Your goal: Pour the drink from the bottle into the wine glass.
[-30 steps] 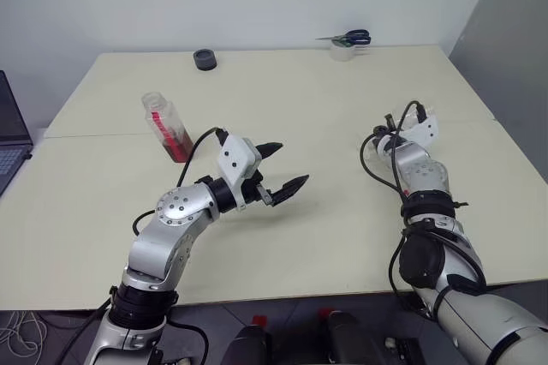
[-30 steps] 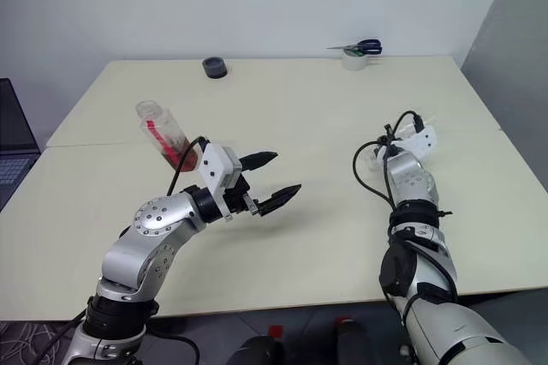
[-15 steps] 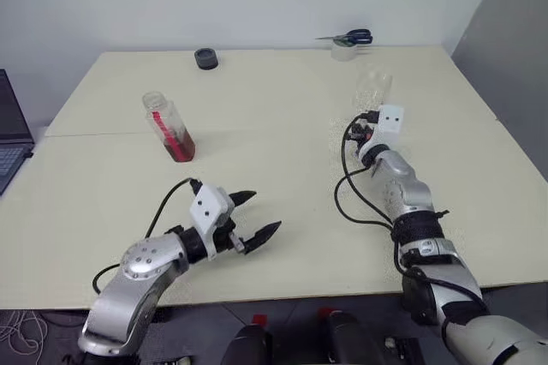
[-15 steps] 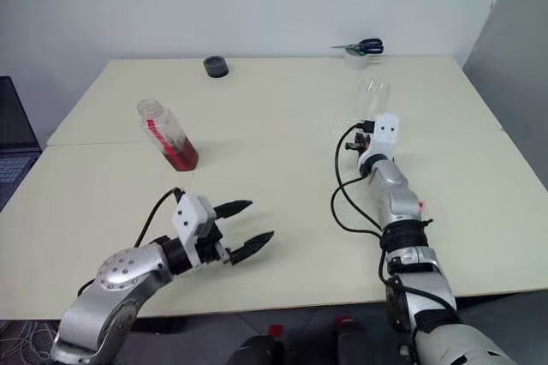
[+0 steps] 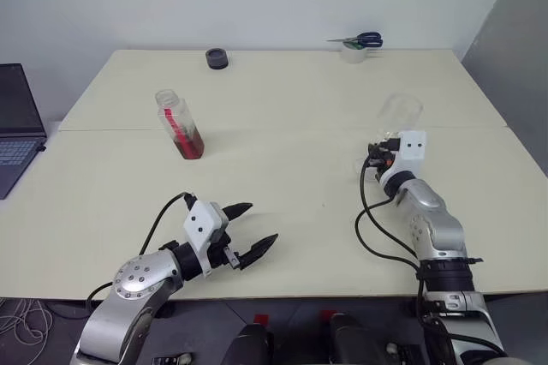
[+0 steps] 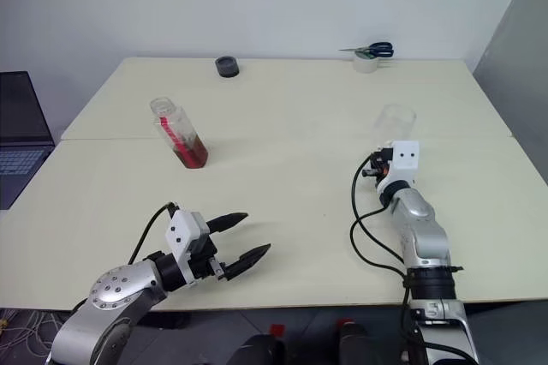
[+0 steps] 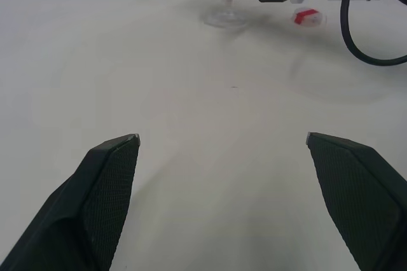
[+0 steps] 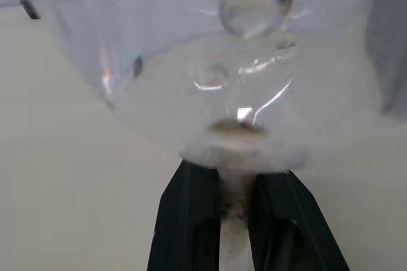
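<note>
The right gripper (image 8: 236, 220) has its two black fingers closed on the thin stem of the clear, colourless wine glass (image 6: 396, 122). The right wrist view shows that pinch up close, with the rounded bowl just above the fingertips. The head views give only the bowl standing upright beyond the white wrist housing. The left wrist view adds the glass's round foot (image 7: 224, 18) resting on the table, and a small red and white cap (image 7: 306, 16) lying on the table near it, under the right arm.

The left gripper (image 5: 245, 230) hangs over the near part of the table with its jaws spread wide and nothing between them. The left wrist view shows bare table between its fingers (image 7: 107, 182).

The small clear plastic bottle (image 5: 179, 122), squarish with a red vertical label strip, stands uncapped on the left half of the table, well apart from both grippers and from the glass. A little reddish-brown drink (image 5: 190, 144) sits in its bottom.

The pale cream table (image 5: 282, 116) has a seam running across it. A black tape roll (image 5: 217, 58) lies near its far edge, and blue-handled scissors (image 5: 358, 40) rest on a whitish tape roll (image 5: 352, 52) at the far right. A dark laptop (image 5: 19, 132) sits off the table's left side. Plain white wall stands behind.
</note>
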